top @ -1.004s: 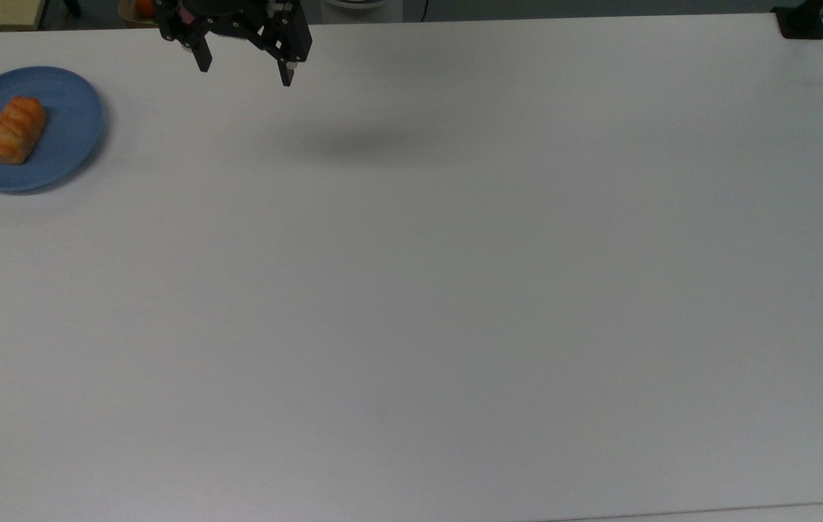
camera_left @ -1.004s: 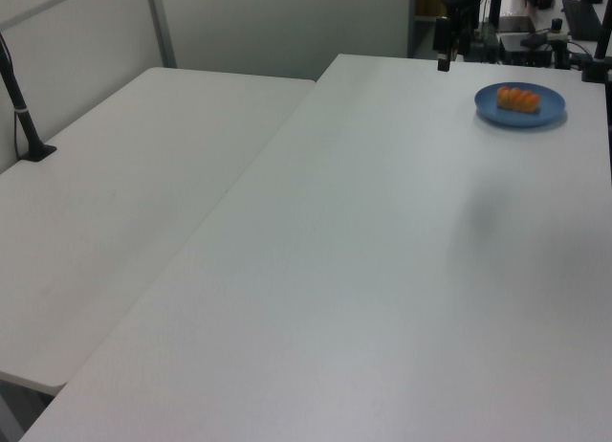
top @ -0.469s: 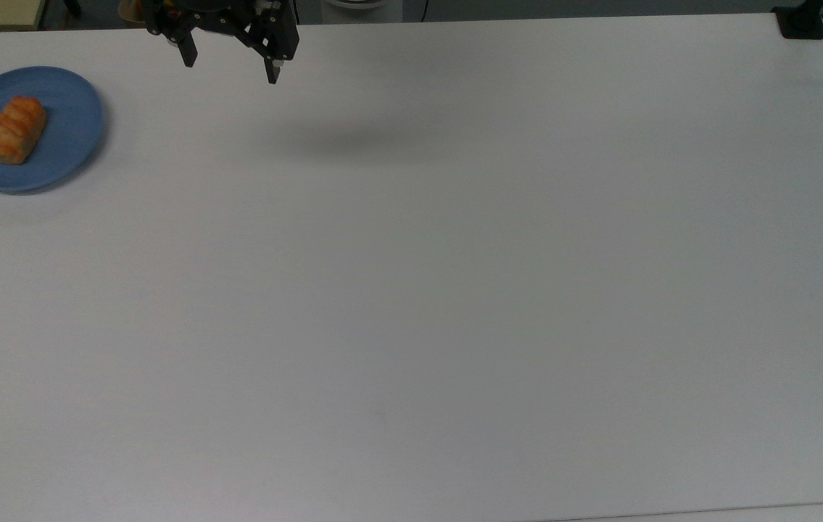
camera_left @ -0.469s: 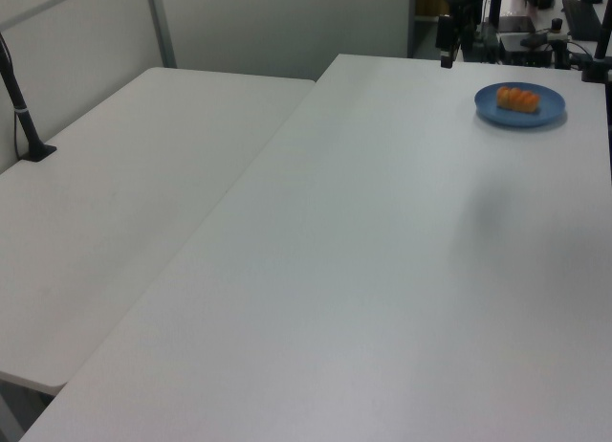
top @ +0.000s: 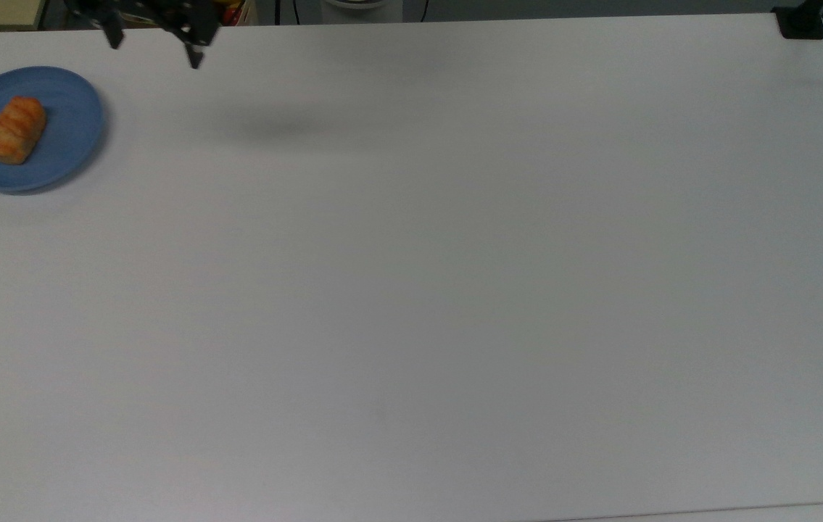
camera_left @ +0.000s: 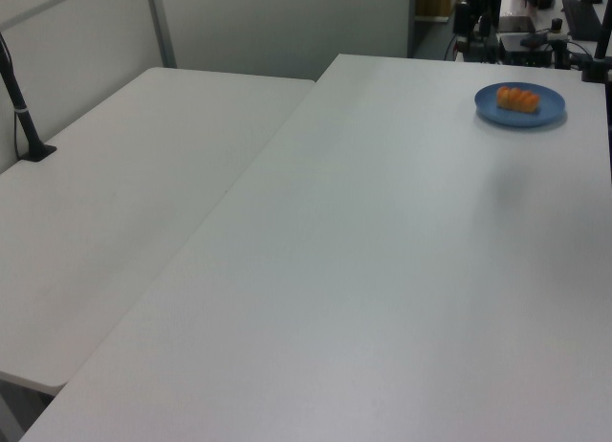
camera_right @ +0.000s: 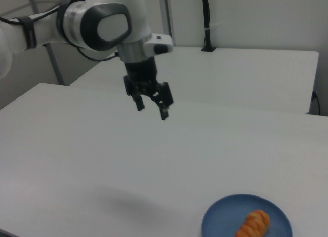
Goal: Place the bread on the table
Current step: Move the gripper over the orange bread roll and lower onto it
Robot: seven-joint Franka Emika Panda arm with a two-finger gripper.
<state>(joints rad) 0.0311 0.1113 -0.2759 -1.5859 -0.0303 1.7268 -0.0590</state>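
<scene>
The bread was judged light, soft and crushable, best taken gently across its short sides. It was seen on the blue plate at 9 o'clock of the tabletop, with the gripper held open and empty.

My tool hangs with its fingers spread, well above the counter. Under it and across the top view's right the white surface lies bare. Toward the top view's left, the plate with bread is the one obstacle.
</scene>
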